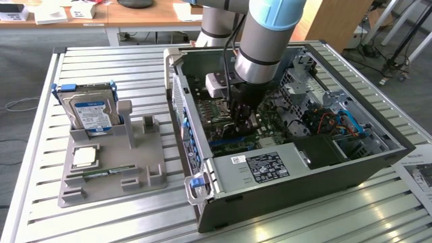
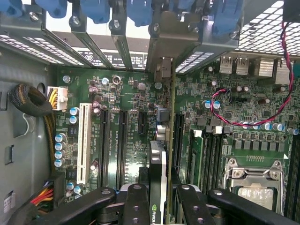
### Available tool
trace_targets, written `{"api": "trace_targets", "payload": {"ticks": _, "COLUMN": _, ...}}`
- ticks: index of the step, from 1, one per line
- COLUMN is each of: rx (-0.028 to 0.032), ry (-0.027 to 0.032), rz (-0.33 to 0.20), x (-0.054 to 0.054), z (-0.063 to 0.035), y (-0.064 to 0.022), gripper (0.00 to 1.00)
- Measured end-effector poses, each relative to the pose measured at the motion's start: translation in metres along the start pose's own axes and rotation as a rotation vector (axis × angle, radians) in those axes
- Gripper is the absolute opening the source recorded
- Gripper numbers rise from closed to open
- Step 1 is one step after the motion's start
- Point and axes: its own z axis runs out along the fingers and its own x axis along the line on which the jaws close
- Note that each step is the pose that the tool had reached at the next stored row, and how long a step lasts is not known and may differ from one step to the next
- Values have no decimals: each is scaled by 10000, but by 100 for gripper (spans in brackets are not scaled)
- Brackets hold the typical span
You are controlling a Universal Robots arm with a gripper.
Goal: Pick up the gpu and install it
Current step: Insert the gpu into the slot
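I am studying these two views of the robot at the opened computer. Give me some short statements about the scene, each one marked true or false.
1. The gripper grips a thin dark graphics card edge-on over the green motherboard. True.
2. The silver hard drive with the blue-white label lies inside the open dark computer case. False: it stands in the grey plastic holder, on the exterior view's left of the case.
3. A small green memory stick lies flat on the grey holder. True.
4. The long white slot on the motherboard holds a card. False: it is empty.
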Motion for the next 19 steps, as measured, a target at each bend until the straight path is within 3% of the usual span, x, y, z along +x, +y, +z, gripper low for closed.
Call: {"api": "trace_targets", "payload": {"ticks": 19, "rx": 37, "ry": 0, "rz": -5, "x": -1, "z": 1, "y": 13, "gripper": 27}}
